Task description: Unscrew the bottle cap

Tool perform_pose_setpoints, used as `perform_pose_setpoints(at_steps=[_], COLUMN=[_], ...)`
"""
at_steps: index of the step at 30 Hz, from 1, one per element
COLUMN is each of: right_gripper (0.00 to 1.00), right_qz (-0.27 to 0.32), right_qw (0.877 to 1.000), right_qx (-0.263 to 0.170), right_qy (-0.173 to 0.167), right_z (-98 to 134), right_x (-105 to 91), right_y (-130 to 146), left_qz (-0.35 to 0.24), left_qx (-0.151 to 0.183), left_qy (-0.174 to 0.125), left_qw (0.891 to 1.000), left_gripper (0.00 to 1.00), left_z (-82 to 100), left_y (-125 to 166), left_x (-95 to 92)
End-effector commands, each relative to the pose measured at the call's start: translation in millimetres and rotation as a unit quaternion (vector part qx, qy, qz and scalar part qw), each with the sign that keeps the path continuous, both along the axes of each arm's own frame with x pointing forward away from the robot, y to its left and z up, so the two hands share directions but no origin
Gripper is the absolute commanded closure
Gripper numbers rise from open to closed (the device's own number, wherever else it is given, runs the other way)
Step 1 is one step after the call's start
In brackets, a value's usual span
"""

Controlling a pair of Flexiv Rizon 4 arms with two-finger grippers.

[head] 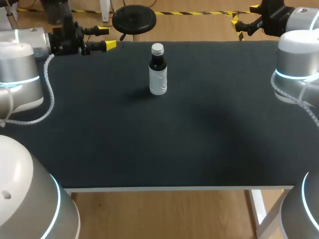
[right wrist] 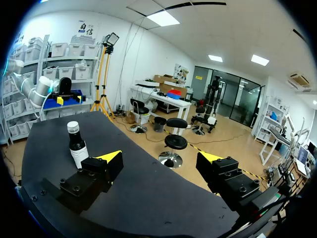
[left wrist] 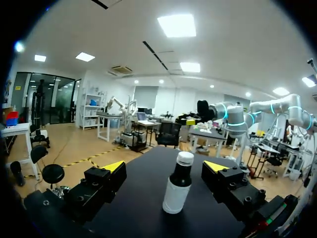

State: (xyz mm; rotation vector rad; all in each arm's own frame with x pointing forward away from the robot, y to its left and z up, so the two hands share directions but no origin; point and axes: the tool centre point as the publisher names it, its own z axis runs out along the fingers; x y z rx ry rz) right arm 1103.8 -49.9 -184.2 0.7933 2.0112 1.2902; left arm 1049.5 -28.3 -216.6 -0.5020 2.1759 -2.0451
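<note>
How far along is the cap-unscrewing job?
Done: nothing; the cap sits on the upright bottle. In hand: nothing; the left claw and right claw are open, both apart from the bottle, near the table's far edge. Left: hold the bottle, grip the cap, twist it off.

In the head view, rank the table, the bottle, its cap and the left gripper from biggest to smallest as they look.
1. table, by far the largest
2. left gripper
3. bottle
4. cap, the smallest
</note>
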Motion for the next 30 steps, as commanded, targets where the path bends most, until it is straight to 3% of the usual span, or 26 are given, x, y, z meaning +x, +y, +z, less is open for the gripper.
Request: perform_pose_setpoints(at_steps=[1, 17, 21, 30], right_gripper=[0.00, 0.00, 0.00, 0.00], right_qz=[0.000, 0.000, 0.000, 0.000], right_qw=[1.000, 1.000, 1.000, 1.000], right_qx=[0.000, 0.000, 0.000, 0.000], right_qy=[0.000, 0.000, 0.000, 0.000], right_z=[-0.1, -0.1, -0.1, -0.1], right_x=[0.2, 0.2, 0.2, 0.2], right_y=[-0.2, -0.2, -0.2, -0.2], left_qz=[-0.032, -0.032, -0.055, -0.118], left_qx=[-0.007, -0.007, 0.015, 0.006], left_qy=[0.000, 0.000, -0.034, -0.089], left_qw=[0.999, 0.999, 0.998, 0.989], left_gripper=[0.00, 0.00, 0.00, 0.00], left_z=[-3.3, -3.3, -13.0, -32.8], left_y=[0.3, 0.3, -18.5, -51.2], left_x=[6.8, 6.8, 3.7, 0.9])
